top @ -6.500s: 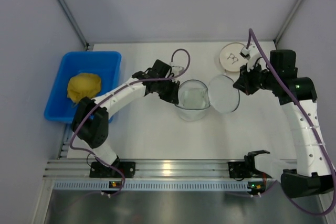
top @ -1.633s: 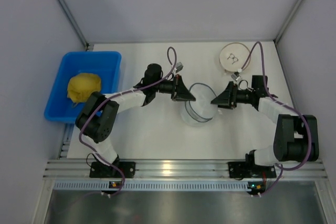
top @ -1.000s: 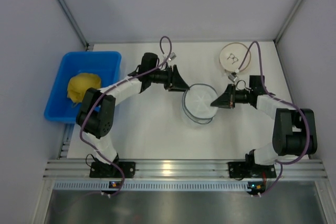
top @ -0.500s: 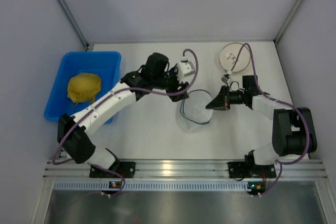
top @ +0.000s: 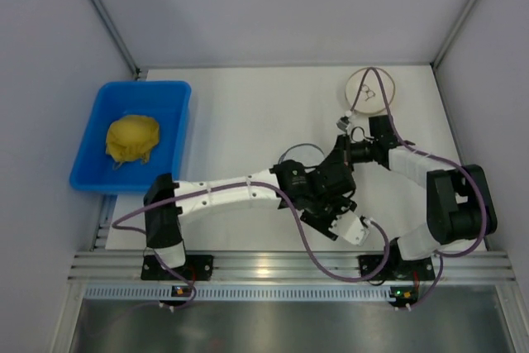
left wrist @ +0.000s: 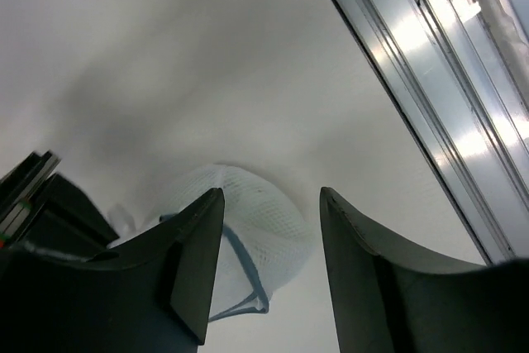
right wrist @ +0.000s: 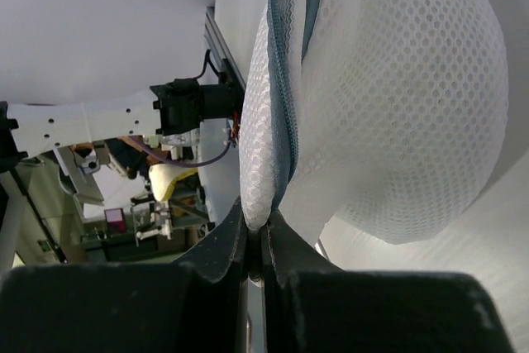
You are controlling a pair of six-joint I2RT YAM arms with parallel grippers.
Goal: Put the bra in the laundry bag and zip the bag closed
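The laundry bag (right wrist: 388, 97), white mesh with a blue-grey zipper rim, hangs upright from my right gripper (right wrist: 256, 229), which is shut on its rim edge. In the top view my right gripper (top: 340, 155) sits mid-table right, and my left arm (top: 240, 192) reaches across so its wrist covers almost all of the bag. My left gripper (left wrist: 270, 196) is open, pointing at the bag (left wrist: 248, 229) from the near side, fingers apart and not touching the mesh. The bra is hidden; I see no mint fabric through the mesh.
A blue bin (top: 145, 86) at the left holds a yellow cloth lump (top: 132, 138). A white disc with a tan rim (top: 369, 91) lies at the back right. The aluminium rail (left wrist: 430, 64) runs along the near table edge, close to my left gripper.
My left arm swung from the bag's far-left side round to its near side, now stretched low across the table. The bag is still held in my right gripper.
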